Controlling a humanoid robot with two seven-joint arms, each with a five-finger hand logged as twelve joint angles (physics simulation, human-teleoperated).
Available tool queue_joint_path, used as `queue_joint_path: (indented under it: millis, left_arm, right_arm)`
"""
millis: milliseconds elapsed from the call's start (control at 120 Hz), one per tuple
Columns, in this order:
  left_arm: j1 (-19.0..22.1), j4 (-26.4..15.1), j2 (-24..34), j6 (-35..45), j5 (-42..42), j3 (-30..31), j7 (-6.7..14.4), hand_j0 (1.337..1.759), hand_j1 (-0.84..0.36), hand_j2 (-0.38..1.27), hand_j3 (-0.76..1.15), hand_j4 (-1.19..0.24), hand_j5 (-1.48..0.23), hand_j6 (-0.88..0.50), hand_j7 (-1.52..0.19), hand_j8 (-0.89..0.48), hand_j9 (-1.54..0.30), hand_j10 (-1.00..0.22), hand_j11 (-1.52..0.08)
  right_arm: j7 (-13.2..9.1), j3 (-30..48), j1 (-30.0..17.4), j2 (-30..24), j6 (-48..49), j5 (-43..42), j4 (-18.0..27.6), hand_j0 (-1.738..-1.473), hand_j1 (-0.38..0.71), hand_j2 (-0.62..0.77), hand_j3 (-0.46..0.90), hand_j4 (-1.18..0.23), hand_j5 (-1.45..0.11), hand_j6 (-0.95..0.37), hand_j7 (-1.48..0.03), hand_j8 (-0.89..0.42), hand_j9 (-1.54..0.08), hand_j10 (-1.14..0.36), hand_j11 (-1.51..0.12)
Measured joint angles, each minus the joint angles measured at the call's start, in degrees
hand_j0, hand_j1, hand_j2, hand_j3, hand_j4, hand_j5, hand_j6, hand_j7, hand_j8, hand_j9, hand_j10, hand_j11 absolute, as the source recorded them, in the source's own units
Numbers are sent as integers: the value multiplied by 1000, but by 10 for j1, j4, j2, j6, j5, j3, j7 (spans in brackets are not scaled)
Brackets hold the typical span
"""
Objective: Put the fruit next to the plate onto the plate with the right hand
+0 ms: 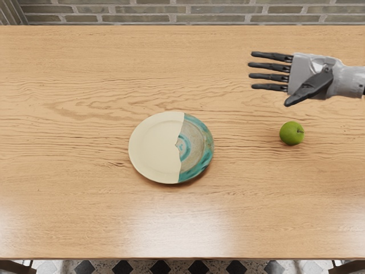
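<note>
Right robot hand (299, 74) in from the right edge, over the wooden worktop (68, 114): fingers (268, 67) straight and spread apart, thumb (302, 96) angled down, nothing held. Below the hand in the view, nearer the camera, a green apple (291, 133) resting on the wood, untouched. Well off in the direction the fingers point, and lower, a cream-and-teal plate (149, 149), apart from the apple.

No legible text (plate (154, 145) unmarked)

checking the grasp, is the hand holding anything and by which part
Nothing is held: the right hand is open above the table, apart from the green apple.
</note>
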Motion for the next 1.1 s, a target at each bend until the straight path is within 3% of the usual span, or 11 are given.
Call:
queue_joint_path:
  millis: [192,250,367,542,800,833,1025,1100]
  left_arm:
    - [0,0,0,0,0,0,0,1658,53,50,0,-247,-321,-247,-321,-247,-321,-247,-321]
    - [0,0,0,0,0,0,0,1658,53,50,0,-247,-321,-247,-321,-247,-321,-247,-321]
    - [0,0,0,0,0,0,0,1658,53,50,0,-247,-321,-247,-321,-247,-321,-247,-321]
    - [0,0,0,0,0,0,0,1658,53,50,0,-247,-321,-247,-321,-247,-321,-247,-321]
    - [0,0,0,0,0,0,0,1658,53,50,0,-247,-321,-247,-321,-247,-321,-247,-321]
    - [0,0,0,0,0,0,0,1658,53,50,0,-247,-321,-247,-321,-247,-321,-247,-321]
    - [0,0,0,0,0,0,0,1658,53,50,0,-247,-321,-247,-321,-247,-321,-247,-321]
    - [0,0,0,0,0,0,0,1658,53,50,0,-247,-321,-247,-321,-247,-321,-247,-321]
  right_arm:
    - [2,3,5,-49,0,-6,24,-1658,-308,-6,0,-32,-45,-31,-45,-32,-45,-33,-45]
    - [23,9,11,-88,0,-44,53,-1658,-307,-6,0,-33,-46,-31,-46,-32,-46,-33,-46]
    - [61,29,16,-156,-14,-189,156,-1658,-306,-6,0,-34,-47,-33,-48,-34,-47,-35,-47]
    - [77,11,2,-175,-228,-370,247,-1658,-306,-6,0,-38,-49,-38,-49,-39,-49,-39,-49]
    - [76,-101,-15,-138,-512,-486,279,-1658,-307,-5,0,-42,-50,-44,-49,-43,-50,-42,-50]
    - [64,-113,-16,-128,-539,-494,280,-1658,-307,-4,0,-42,-50,-44,-49,-43,-50,-42,-50]
    - [-53,-169,-10,-57,-668,-545,282,-1658,-306,-4,0,-43,-51,-45,-50,-44,-51,-43,-51]
    - [-85,-179,-6,-38,-685,-554,282,-1658,-305,-4,0,-43,-52,-45,-51,-44,-51,-43,-51]
